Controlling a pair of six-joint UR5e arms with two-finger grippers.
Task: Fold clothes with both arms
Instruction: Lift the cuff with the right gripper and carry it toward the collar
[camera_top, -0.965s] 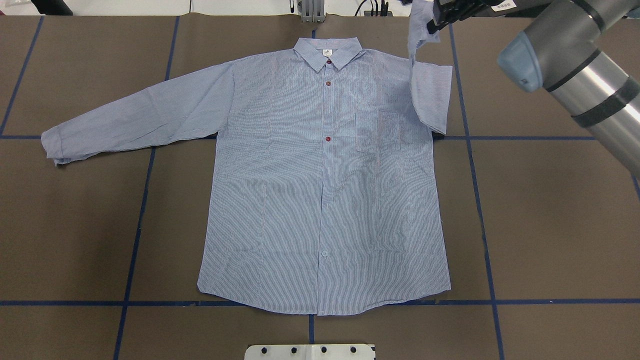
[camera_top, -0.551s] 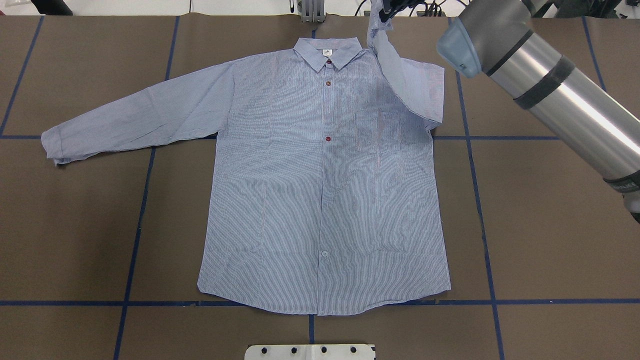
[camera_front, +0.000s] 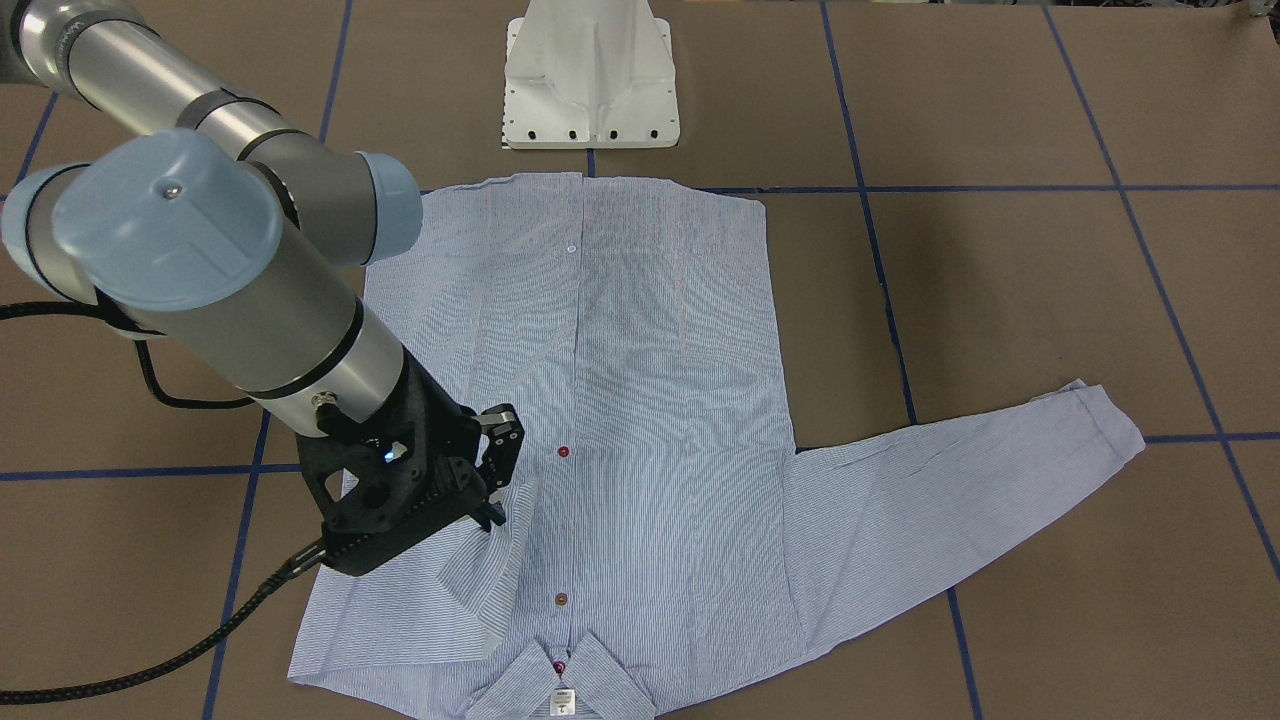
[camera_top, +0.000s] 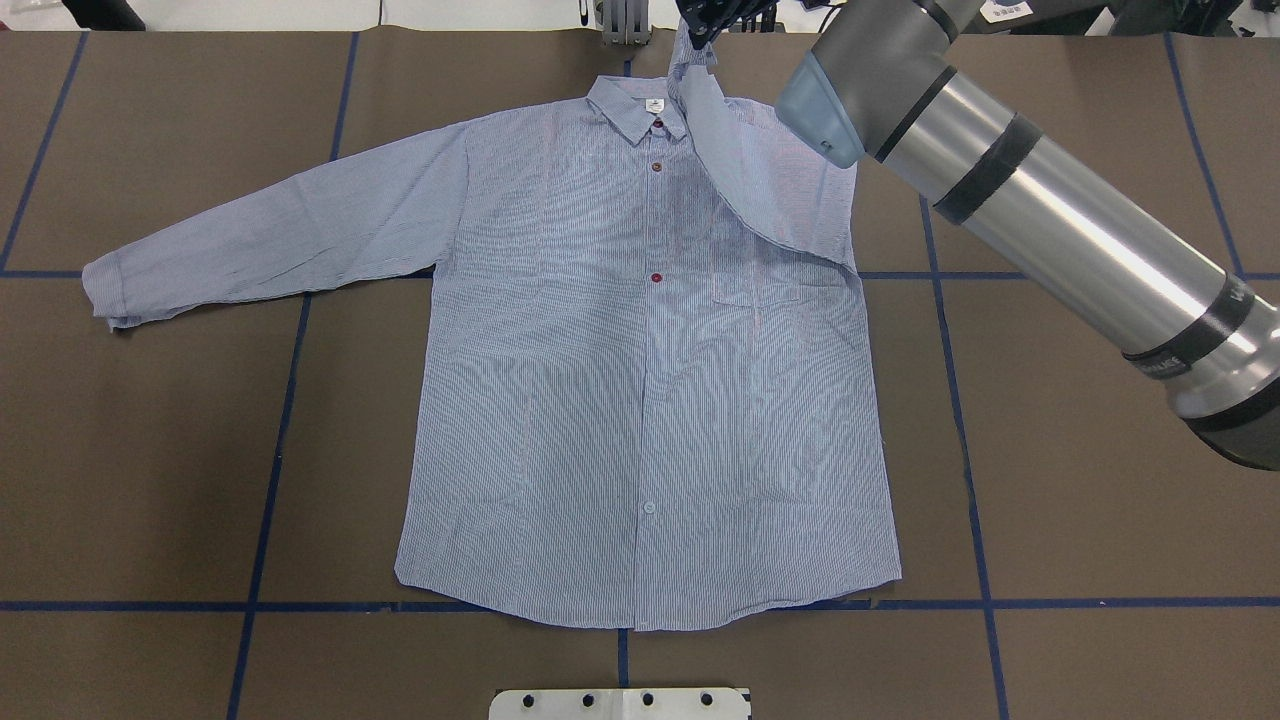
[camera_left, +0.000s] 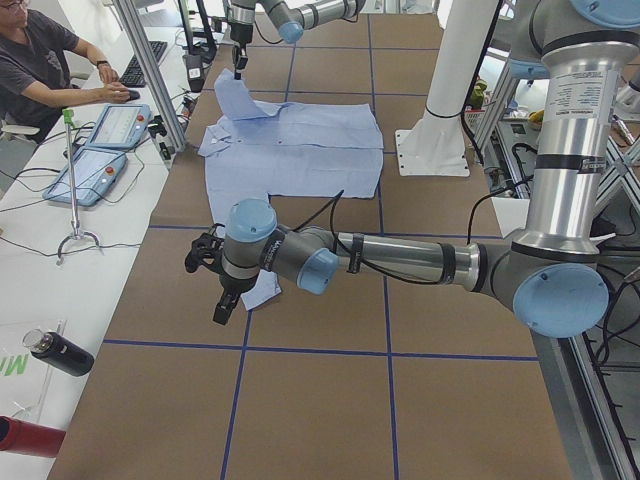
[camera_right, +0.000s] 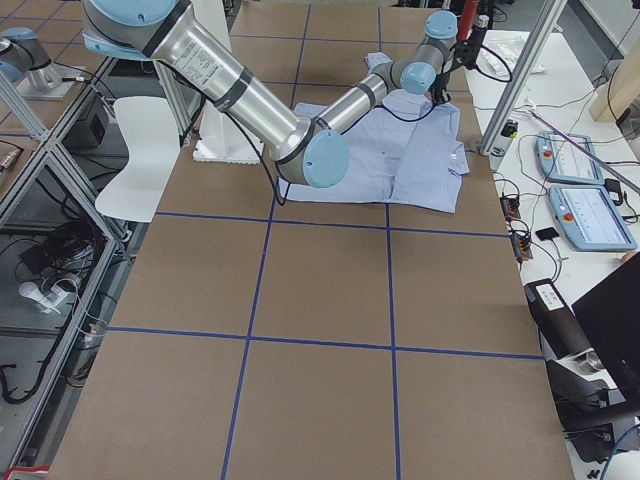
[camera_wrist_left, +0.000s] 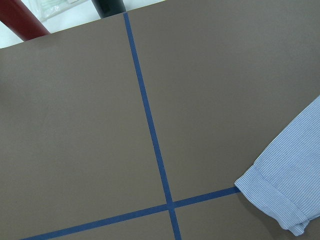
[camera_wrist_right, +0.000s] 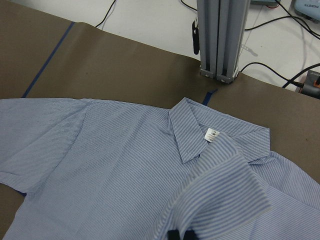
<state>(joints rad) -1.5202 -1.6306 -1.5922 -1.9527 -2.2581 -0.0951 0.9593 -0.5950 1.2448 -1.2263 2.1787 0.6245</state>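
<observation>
The light blue striped shirt (camera_top: 640, 380) lies flat, front up, collar toward the far edge, and it also shows from across the table (camera_front: 660, 350). My right gripper (camera_top: 705, 25) is shut on the right sleeve's cuff (camera_wrist_right: 225, 175) and holds it just above the collar (camera_wrist_right: 187, 132). The lifted sleeve hangs diagonally over the right chest. The same gripper (camera_front: 497, 512) shows in the front view. The left sleeve (camera_top: 270, 235) lies stretched out flat. My left gripper (camera_left: 218, 298) hovers beside that sleeve's cuff (camera_wrist_left: 285, 190); it is open.
The white pedestal base (camera_front: 590, 80) stands at the shirt's hem side. An aluminium post (camera_wrist_right: 222, 35) rises just past the collar. A person (camera_left: 50, 70) sits at a side bench with control tablets (camera_left: 95, 150). A dark bottle (camera_left: 55, 352) lies there.
The right gripper has carried the cuff leftward from beyond the right shoulder to above the collar. The sleeve now drapes further across the chest. The rest of the shirt has not moved.
</observation>
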